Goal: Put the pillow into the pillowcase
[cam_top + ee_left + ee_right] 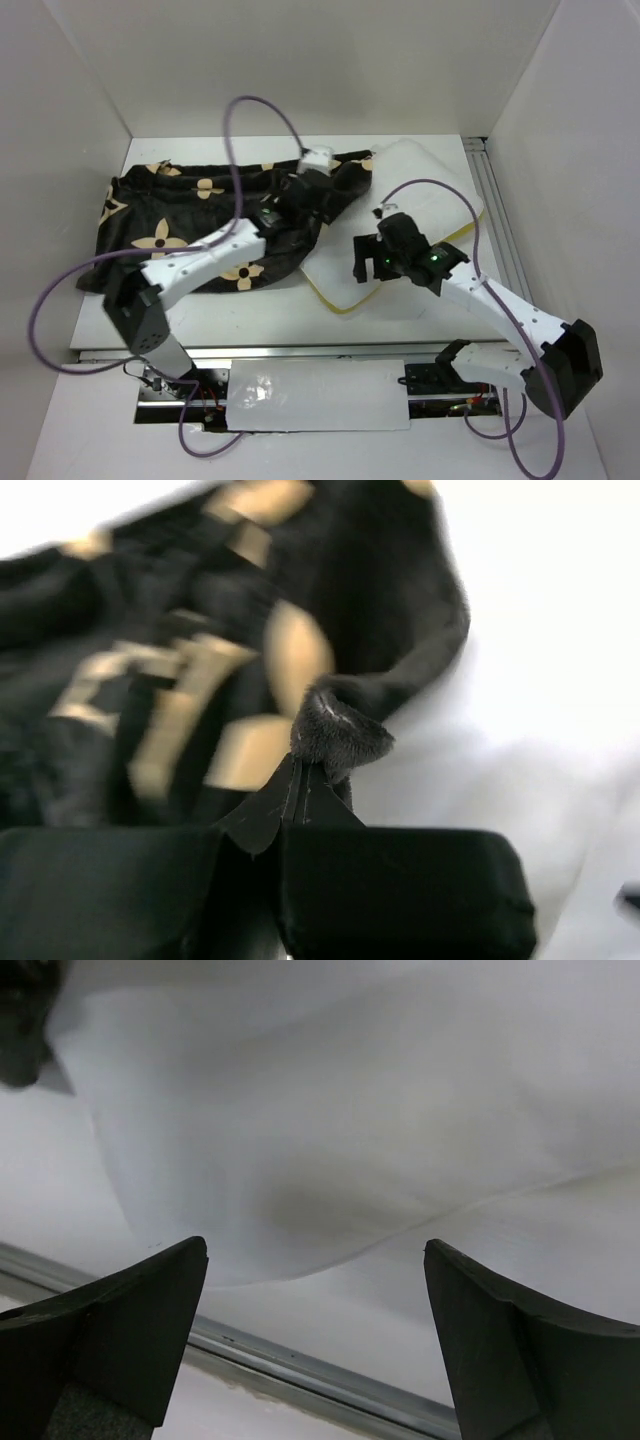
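Between the tips of my left claw (300,785), clenched tight, sits a small fold of the pillowcase (340,730) rim, raised clear of the pillow (425,190) to its right. My right claw (315,1260) hangs spread wide over the pillow. Such a thin pinch of plush could slip when I lift, dropping the mouth closed.

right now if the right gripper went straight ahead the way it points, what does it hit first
Probably the pillow: its white surface fills the view ahead of the open right gripper; depth is unclear.

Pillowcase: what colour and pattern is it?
The pillowcase is black-brown with tan flowers; top view shows best.
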